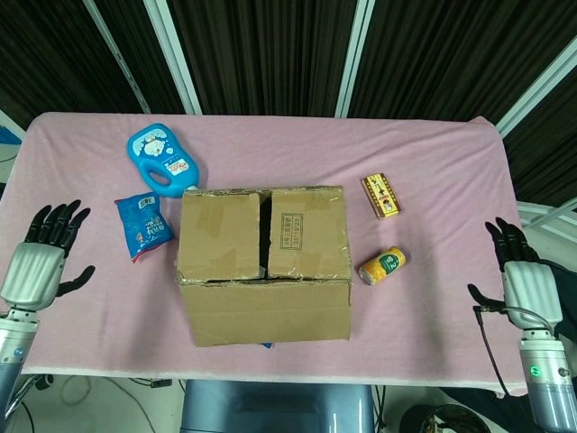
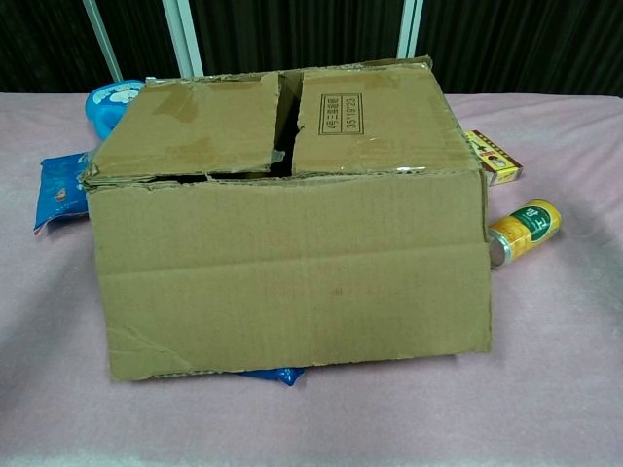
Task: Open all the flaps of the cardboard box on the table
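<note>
left hand [image 1: 43,263] fingers spread, right hand [image 1: 526,280] likewise

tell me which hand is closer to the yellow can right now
Right. The right hand is open near the table's right edge, some way right of the yellow can. The left hand is open at the far left, across the cardboard box from it.

From my chest view neither of my hands shows at all; only my head view catches them, with my left hand [image 1: 43,262] and my right hand [image 1: 526,281] near the frame's sides and both forearms cut off by the lower edge. The cardboard box [image 2: 292,243] hides most of a blue packet [image 2: 268,374] beneath its front flap. Through the dark gap between the top flaps I cannot tell what lies inside. The label print is too small to read.
</note>
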Controlling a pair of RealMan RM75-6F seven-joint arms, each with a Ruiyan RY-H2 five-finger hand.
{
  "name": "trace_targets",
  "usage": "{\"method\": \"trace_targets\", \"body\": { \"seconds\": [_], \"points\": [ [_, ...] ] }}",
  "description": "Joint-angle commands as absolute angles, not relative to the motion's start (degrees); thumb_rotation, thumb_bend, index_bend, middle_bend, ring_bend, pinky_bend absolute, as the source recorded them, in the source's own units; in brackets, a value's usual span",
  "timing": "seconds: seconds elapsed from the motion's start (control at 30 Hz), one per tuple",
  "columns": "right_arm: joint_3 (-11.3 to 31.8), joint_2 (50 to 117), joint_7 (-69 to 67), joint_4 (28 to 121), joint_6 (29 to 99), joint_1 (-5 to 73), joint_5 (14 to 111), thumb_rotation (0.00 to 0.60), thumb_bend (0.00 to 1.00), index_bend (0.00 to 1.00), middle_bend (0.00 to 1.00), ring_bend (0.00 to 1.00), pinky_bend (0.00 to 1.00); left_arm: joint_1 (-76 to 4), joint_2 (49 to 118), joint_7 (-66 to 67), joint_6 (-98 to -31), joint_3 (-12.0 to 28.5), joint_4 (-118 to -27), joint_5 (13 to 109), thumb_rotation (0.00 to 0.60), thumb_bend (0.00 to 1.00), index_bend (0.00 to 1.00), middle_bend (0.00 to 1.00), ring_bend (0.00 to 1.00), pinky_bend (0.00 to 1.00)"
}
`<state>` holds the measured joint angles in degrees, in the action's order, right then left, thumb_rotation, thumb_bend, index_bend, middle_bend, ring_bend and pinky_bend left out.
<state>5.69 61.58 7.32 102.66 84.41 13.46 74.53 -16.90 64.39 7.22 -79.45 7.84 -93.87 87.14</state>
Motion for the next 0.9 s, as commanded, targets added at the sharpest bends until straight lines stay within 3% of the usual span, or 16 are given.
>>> {"method": "trace_targets", "body": {
  "seconds": [0.03, 0.3, 0.7, 0.9],
  "points": [
    [4.90, 65.36, 4.68, 95.68, 85.80, 11.33, 75.77, 0.600, 0.27, 0.00, 0.00, 0.00, 0.23, -21.39, 62.67, 10.21, -75.18, 10.10, -96.70, 88.01, 0.600, 0.21, 0.00, 0.00, 0.00, 0.00],
    [6.78, 70.13, 2.39, 87.13, 87.46, 10.66, 76.41, 0.600, 0.34, 0.00, 0.01, 0.00, 0.23, -32.24, 60.00, 15.51, -61.96, 14.35, -101.64, 84.90, 0.600, 0.21, 0.00, 0.00, 0.00, 0.00],
    [8.48, 71.58, -1.83, 83.78, 85.03, 10.26, 75.20, 0.600, 0.36, 0.00, 0.01, 0.00, 0.23, -50.54, 62.24, 18.70, -39.41, 17.70, -99.68, 78.16, 0.600, 0.23, 0.00, 0.04, 0.00, 0.03],
    [9.09, 71.76, -2.70, 83.45, 84.29, 10.03, 74.85, 0.600, 0.37, 0.00, 0.01, 0.00, 0.23, -57.19, 63.23, 19.44, -32.55, 17.75, -97.71, 75.45, 0.600, 0.53, 0.11, 0.18, 0.11, 0.24]
  ]
}}
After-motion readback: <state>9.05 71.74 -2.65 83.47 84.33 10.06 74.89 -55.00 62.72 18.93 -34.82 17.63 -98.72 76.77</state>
